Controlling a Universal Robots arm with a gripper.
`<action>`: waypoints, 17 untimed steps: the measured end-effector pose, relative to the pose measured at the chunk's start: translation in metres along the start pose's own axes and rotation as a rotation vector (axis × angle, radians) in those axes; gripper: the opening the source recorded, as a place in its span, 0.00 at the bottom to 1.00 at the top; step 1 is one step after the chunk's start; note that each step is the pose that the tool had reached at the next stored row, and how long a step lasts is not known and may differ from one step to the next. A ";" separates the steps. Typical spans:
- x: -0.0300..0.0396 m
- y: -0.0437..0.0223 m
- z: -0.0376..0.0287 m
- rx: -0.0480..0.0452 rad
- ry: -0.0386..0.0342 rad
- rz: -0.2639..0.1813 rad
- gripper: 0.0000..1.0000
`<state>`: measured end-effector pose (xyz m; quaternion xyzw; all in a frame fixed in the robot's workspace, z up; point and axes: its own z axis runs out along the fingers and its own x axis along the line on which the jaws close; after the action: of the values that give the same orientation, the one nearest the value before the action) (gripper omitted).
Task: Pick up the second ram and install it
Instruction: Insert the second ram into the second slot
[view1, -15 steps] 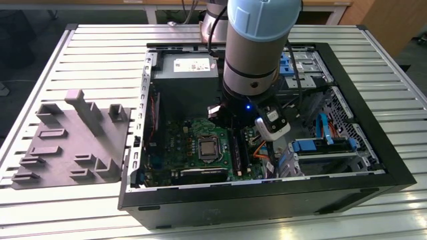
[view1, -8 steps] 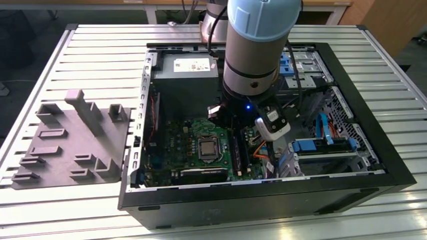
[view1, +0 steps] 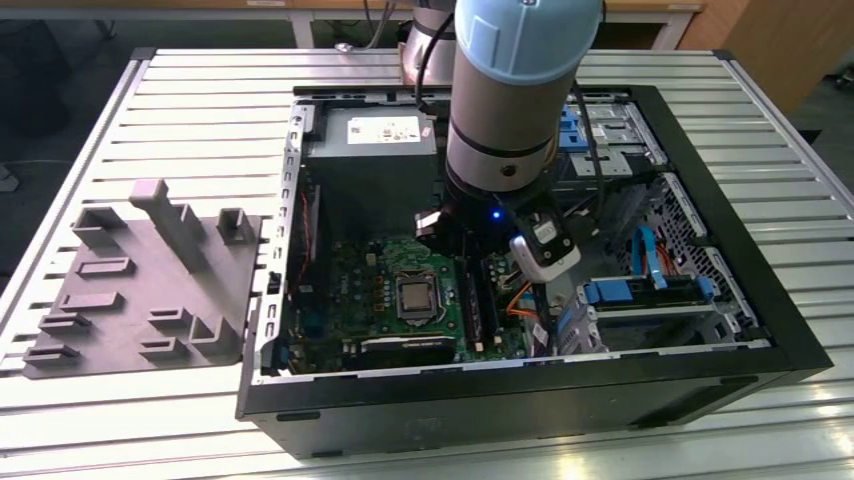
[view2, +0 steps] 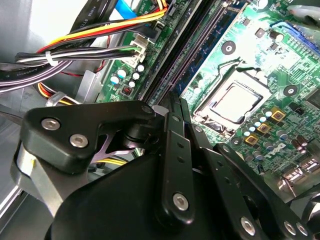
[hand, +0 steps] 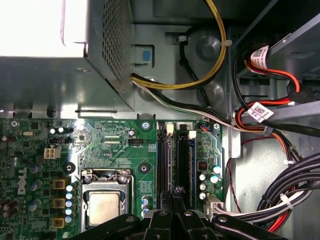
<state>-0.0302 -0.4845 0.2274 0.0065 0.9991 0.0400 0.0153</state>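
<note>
Gripper (hand: 173, 196) down over the memory sockets (hand: 162, 165) inside the open case (view1: 747, 300), at the seating step.

In both wrist views I see its fingers (view2: 176, 150) drawn together, tips just above the motherboard (hand: 120, 145), beside the processor (hand: 104, 206). A thin dark stick stands edge-up in one socket and runs in under the tips. I take it for the second ram (hand: 183, 160), but I cannot tell whether the fingers pinch it or only press it. Next, I judge, it needs a straight, even push until the pale end clips (hand: 191, 134) latch.
</note>
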 end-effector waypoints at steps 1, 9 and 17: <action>0.0000 0.0000 0.0001 0.0001 -0.0001 0.000 0.11; 0.0001 -0.0002 0.0016 -0.0004 -0.0002 0.003 0.11; 0.0000 -0.0002 0.0025 -0.0008 -0.0003 0.003 0.11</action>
<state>-0.0302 -0.4845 0.2249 0.0080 0.9990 0.0405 0.0153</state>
